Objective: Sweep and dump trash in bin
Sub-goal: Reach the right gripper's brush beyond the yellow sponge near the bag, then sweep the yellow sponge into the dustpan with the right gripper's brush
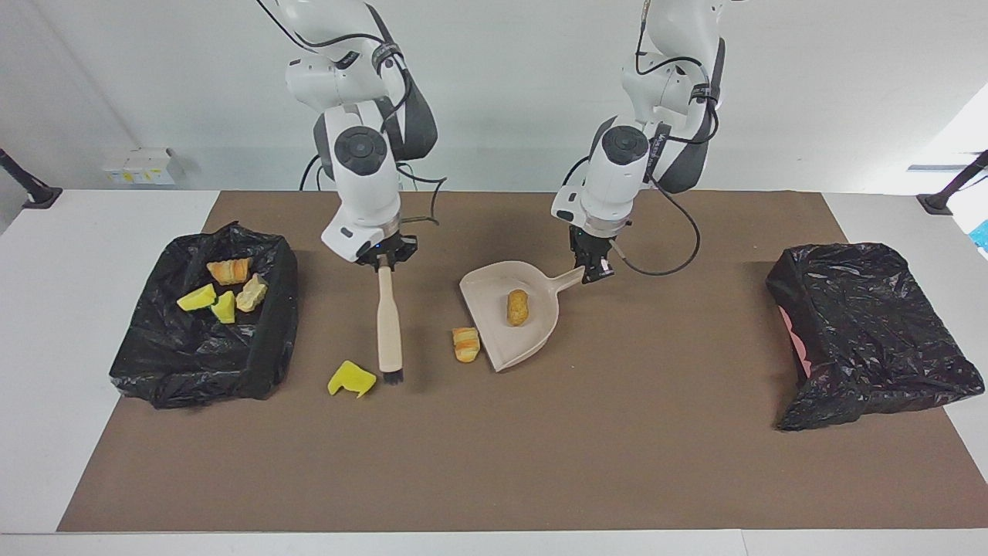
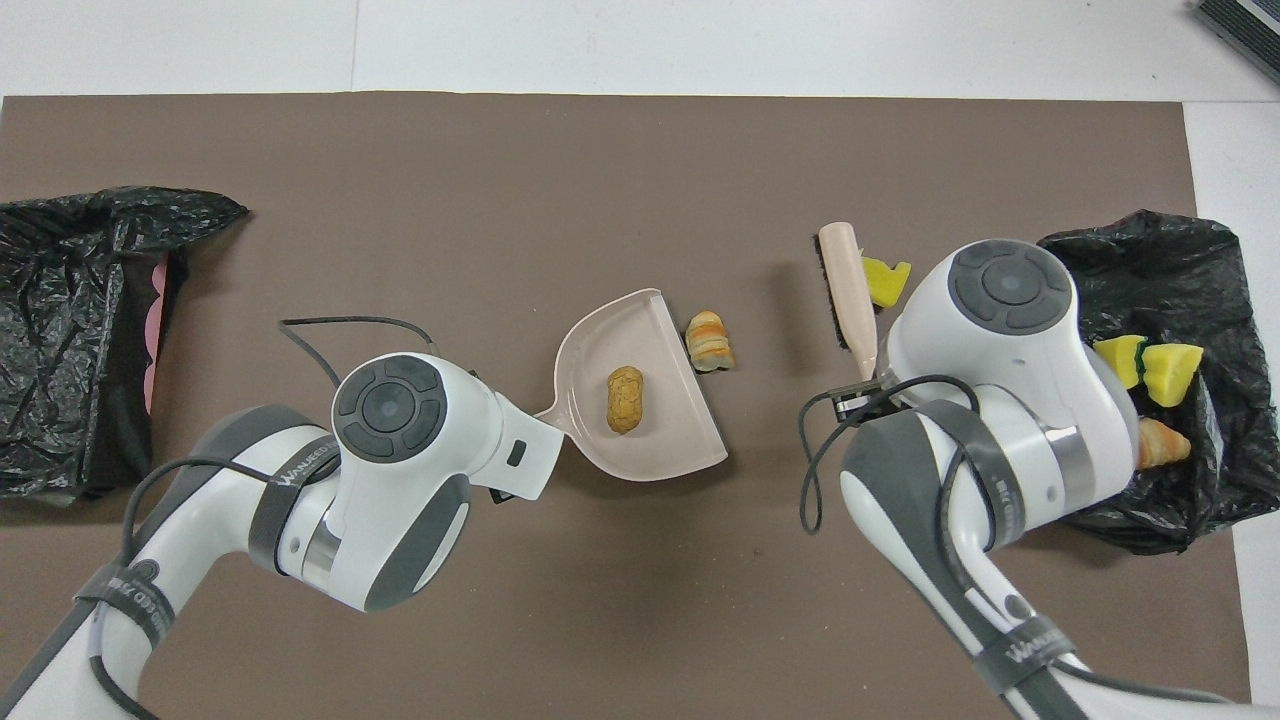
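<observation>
Sweeping now: right pincer (image 1: 384,262) grips brush (image 1: 388,324), left pincer (image 1: 596,272) holds dustpan (image 1: 513,313). Striped roll (image 1: 465,344) sits at the pan's lip; flick it toward three o'clock, facing view, keeping bristles low.

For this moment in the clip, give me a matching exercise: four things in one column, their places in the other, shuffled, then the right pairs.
Things:
1. brown roll
2. striped croissant piece
3. yellow wedge
4. brush

Places:
A. on the mat beside the brush bristles
B. held by the right pincer, bristles raised above the mat
C. lying in the dustpan
D. on the mat just outside the dustpan's open edge

The left pincer holds the dustpan's handle.

Pairs: 1-C, 2-D, 3-A, 4-B
</observation>
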You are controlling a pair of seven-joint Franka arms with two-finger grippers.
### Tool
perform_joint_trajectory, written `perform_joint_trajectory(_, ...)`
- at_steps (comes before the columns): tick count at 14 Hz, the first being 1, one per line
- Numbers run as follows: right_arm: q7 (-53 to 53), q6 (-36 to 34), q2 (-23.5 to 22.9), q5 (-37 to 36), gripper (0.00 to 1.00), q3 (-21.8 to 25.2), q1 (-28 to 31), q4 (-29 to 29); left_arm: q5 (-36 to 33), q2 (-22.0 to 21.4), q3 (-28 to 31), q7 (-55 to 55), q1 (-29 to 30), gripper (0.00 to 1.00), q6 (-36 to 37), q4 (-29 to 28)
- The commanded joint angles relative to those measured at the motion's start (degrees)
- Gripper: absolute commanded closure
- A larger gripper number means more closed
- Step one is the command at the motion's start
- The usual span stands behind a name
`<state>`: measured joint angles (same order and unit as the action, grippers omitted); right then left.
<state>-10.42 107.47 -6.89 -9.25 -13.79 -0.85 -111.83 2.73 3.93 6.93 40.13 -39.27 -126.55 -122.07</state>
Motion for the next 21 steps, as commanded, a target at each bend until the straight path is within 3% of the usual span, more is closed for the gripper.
perform_joint_trajectory(1,1.1,-1.4,-3.6,-4.6,1.00,-0.9,4.2,4.6,0.0,2.4,0.6,-1.3,-0.4,1.00,1.2,4.0)
perform_joint_trajectory(3,2.2,-1.2,-7.7,-12.9,1.00,-1.0,5.6,7.5,-0.3,4.2,0.7,-1.1,-0.1,1.00,7.9,9.3)
perform_joint_trajectory(5,6.4,-1.1,-10.6,-14.7,1.00,-1.0,7.1,8.6,-0.9,5.9,1.1,-1.2,0.5,1.00,13.5,13.7)
perform_joint_trajectory(10,10.6,-2.2,-12.9,-14.0,1.00,-1.8,5.1,7.3,-3.5,6.0,1.2,-1.5,0.3,1.00,14.1,13.1)
perform_joint_trajectory(15,10.5,-5.7,-11.9,-1.1,1.00,-8.0,2.2,6.4,-5.3,7.5,1.2,-1.5,-0.1,1.00,12.1,12.7)
perform_joint_trajectory(21,5.8,-6.8,-10.1,11.9,1.00,-10.5,-4.5,5.7,-5.3,6.2,0.6,-1.0,-0.8,1.00,3.9,8.1)
